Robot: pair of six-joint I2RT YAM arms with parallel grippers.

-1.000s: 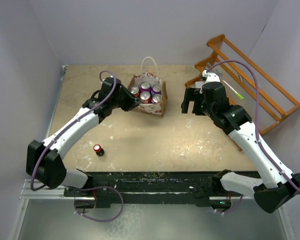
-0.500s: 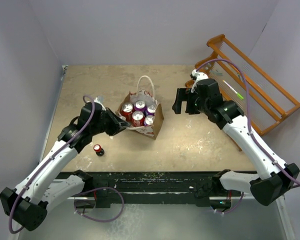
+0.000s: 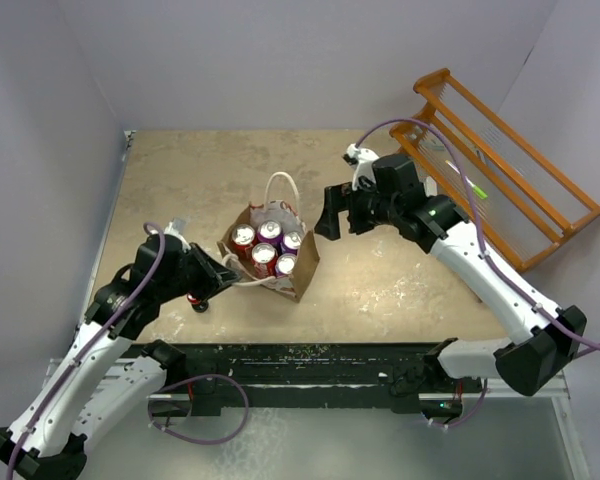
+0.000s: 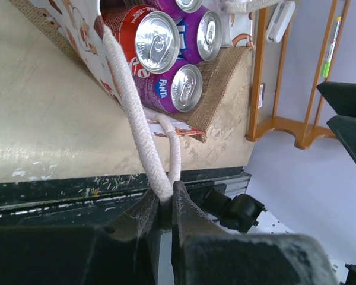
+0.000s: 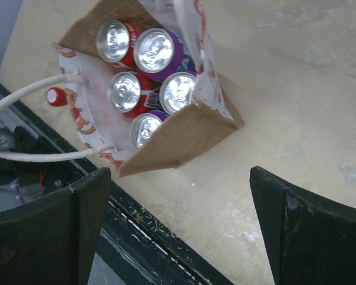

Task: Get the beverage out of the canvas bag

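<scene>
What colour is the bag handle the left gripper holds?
White; the handle shows best in the left wrist view.

A robot lab test cell: plain lavender walls (image 3: pixel 280 60) box in a scuffed beige table (image 3: pixel 400 290); left arm (image 3: pixel 90 395) and right arm (image 3: pixel 490 285), cabled, bolted to a black rail (image 3: pixel 310 385) at the frame's bottom.

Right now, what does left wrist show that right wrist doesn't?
Left wrist only: the Fanta label on a purple can and the orange rack.
Right wrist only: all five can tops, a small red-capped bottle near the bag, and the right gripper open.
Both: the canvas bag holding cans, with the left gripper shut on its white rope handle, pulled taut.
</scene>
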